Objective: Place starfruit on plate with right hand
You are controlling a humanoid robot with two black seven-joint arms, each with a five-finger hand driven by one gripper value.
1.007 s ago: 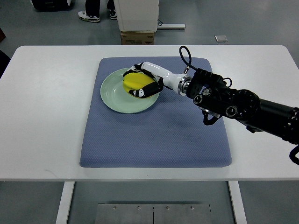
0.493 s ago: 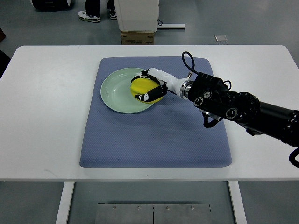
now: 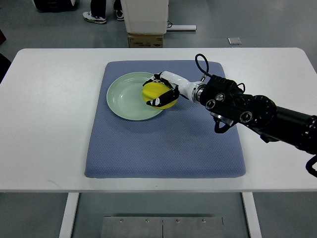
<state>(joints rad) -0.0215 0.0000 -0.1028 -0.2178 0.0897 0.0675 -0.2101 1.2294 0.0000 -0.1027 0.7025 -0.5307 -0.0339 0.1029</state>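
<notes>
One right hand is opening its fingers around the yellow starfruit at the 3 o'clock rim of the green plate.

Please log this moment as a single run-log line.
right hand: opening around starfruit | over right rim of plate | left arm: out of view

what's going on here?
The right hand is opening around a yellow starfruit at the right rim of the green plate, which sits on a blue mat on the white table. The fruit overlaps the plate's edge and is not released yet. No left arm shows.
</notes>
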